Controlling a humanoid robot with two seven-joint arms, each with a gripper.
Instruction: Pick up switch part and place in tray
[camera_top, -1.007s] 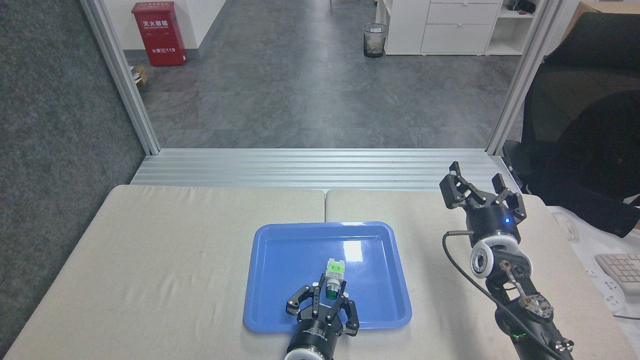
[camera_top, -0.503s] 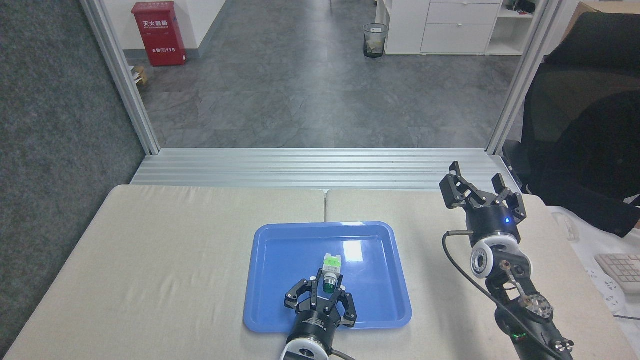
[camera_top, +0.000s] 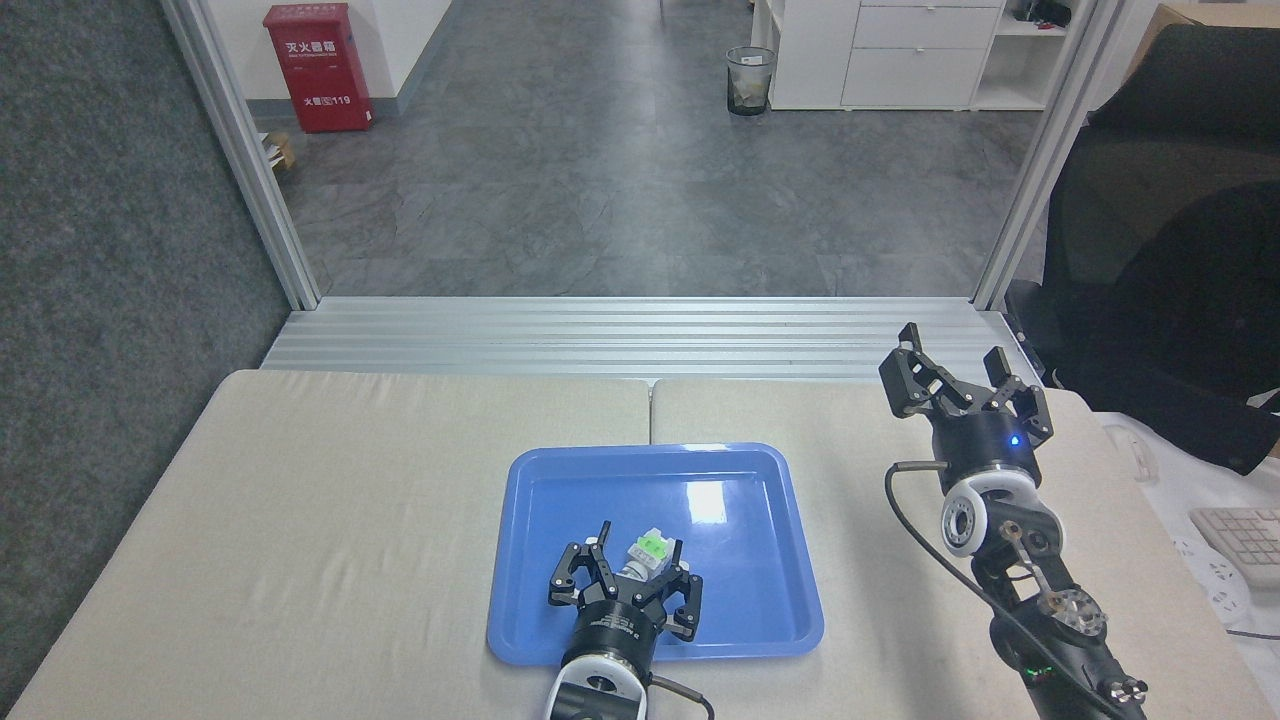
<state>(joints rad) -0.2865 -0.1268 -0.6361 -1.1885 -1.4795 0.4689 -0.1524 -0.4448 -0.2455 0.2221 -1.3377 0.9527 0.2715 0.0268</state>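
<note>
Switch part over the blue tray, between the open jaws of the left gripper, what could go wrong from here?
1. The switch part sits tilted between the jaws of the left gripper, only its white and green end showing. Now that they are open it may roll or tip.
2. It sits near the middle of the tray. A bounce toward the near rim could carry it onto the cloth.
3. The right gripper is open, well off to the side, so a clash looks unlikely.

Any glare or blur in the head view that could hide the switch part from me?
Head view: a bright white glare patch sits on the tray floor just beyond the switch part, not covering it; the green label reads sharp; the left gripper hides the button end; no motion blur; the right gripper is crisp.
</note>
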